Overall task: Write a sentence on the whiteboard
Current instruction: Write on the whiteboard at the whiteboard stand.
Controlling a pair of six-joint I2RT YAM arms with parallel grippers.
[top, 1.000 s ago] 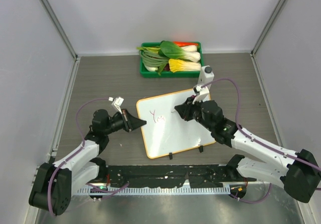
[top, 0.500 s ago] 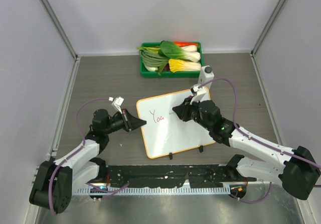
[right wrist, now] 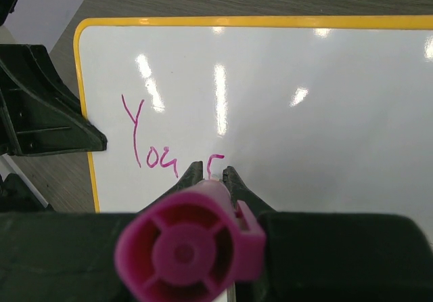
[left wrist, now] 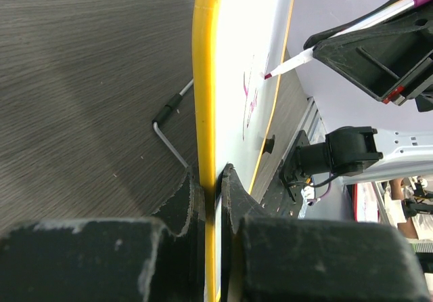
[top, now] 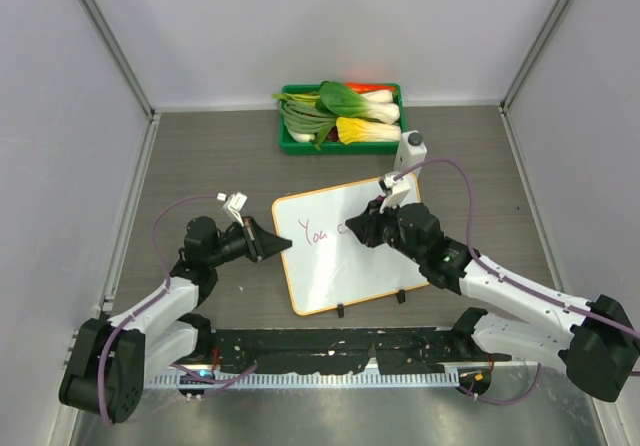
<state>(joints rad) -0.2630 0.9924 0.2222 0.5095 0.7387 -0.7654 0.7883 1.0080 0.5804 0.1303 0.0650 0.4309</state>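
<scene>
Whiteboard [top: 345,271] lies mid-bench [top: 220,156], left gripper [top: 283,247] pinching its edge, right gripper [top: 352,228] clamped on a pink marker [right wrist: 189,251], and the sentence [top: 316,234] only reads "You c" so far, so most of it's left.

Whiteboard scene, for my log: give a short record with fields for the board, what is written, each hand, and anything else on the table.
board: whiteboard, yellow-orange rim, on the table
writing: pink "You" plus the start of a next letter
left hand: shut on the whiteboard's left edge
right hand: holds a pink marker, tip at the board beside the last stroke
other: green tray of vegetables beyond the board
</scene>
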